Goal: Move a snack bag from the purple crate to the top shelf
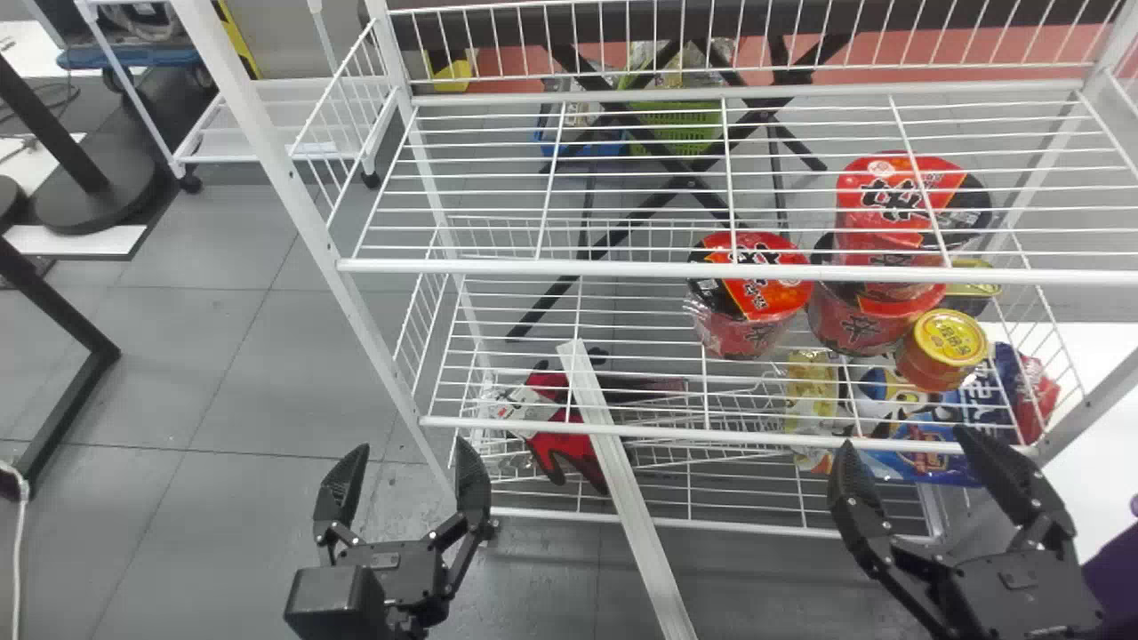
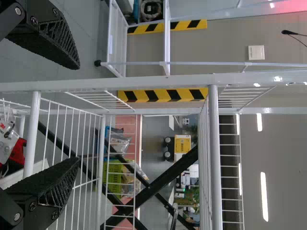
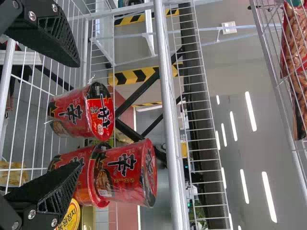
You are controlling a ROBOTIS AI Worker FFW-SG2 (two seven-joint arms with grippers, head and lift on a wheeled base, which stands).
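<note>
See a snack bag (image 3: 293, 62), red with brown nut-like pieces, partly behind wires, on a shelf high above the noodle cups (image 1: 769, 293). Also find a blue snack bag (image 1: 965, 404) below them; cannot tell which to count as the task's. Note a yellow-lidded can (image 1: 951, 338) just beside the cups, and a red-and-black glove (image 1: 573, 444) down to their left. Hold left claw (image 1: 412, 444) and right claw (image 1: 902, 436) spread, with white front rails (image 1: 622, 266) between them and the cups.
</note>
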